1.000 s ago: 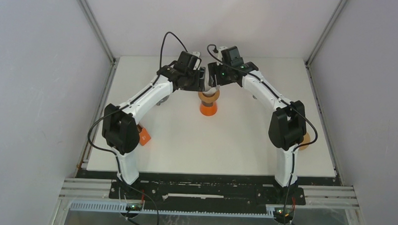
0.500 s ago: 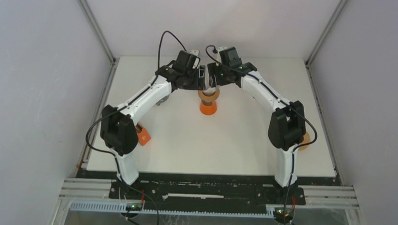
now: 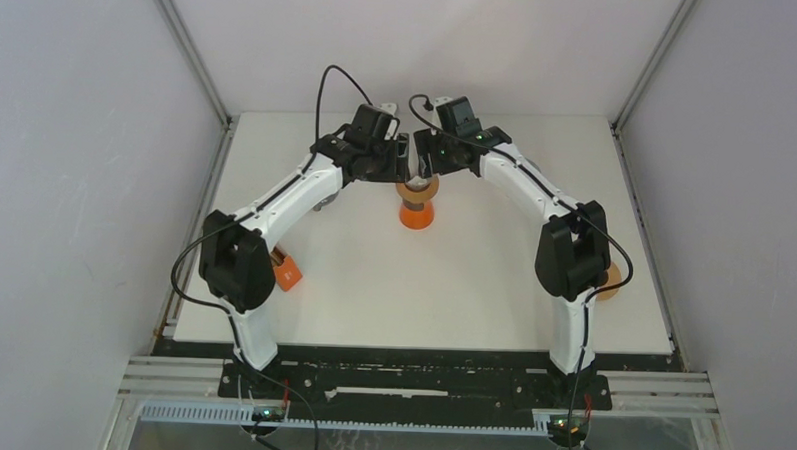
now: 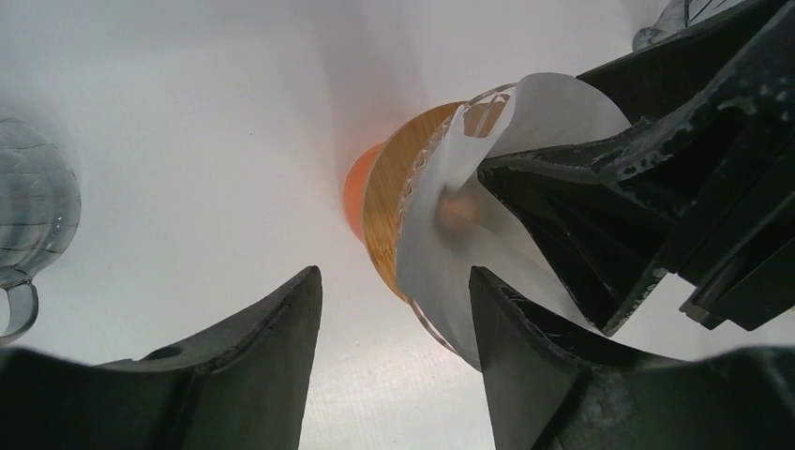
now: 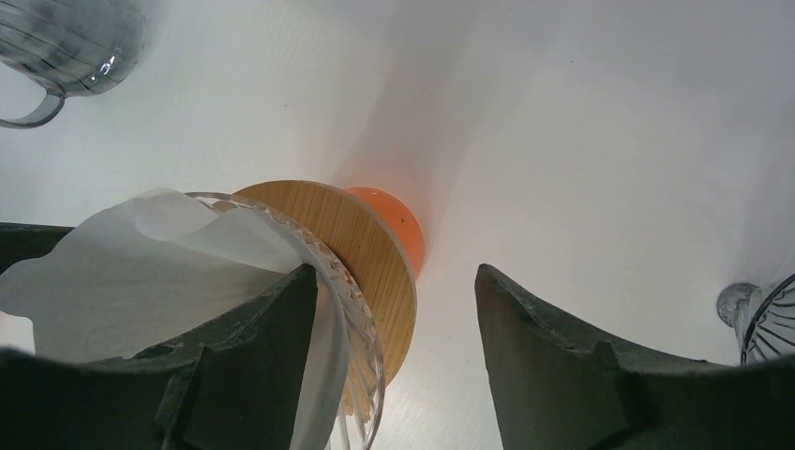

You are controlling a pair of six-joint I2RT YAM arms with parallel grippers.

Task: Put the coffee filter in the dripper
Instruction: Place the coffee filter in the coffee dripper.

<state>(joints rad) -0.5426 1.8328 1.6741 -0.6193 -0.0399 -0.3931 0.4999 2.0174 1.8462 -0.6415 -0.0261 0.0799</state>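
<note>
The left tool (image 4: 394,277) is open. Its two black fingers are wide apart and nothing is pinched between them. The right tool (image 5: 394,270) is open too. One of its fingers dips inside the coffee filter (image 4: 441,248) and the other stays outside. The two tools come close together, tip to tip, over the dripper (image 3: 417,194).

The coffee filter sits in the dripper. It is thin white paper, and part of it sticks up over the rim like a floppy ear. The dripper is a clear glass cone with ribs and a flat wooden ring (image 5: 370,246) round it. It stands on a round orange base (image 3: 416,218), in the far half of the table (image 3: 372,294), midway between the left and right edges.

The table is white and smooth. Plain pale walls (image 3: 76,174) stand close on the left, right and far sides.

A clear glass jug (image 5: 66,37) is cut off at the corner of the right wrist view. Another glass thing (image 5: 764,323) peeks in at the edge, and I cannot tell what it is. Near the left edge, a small orange block (image 3: 289,272) is partly hidden by the left arm. Near the right edge, a round tan thing (image 3: 611,282) is mostly hidden by the right arm.
</note>
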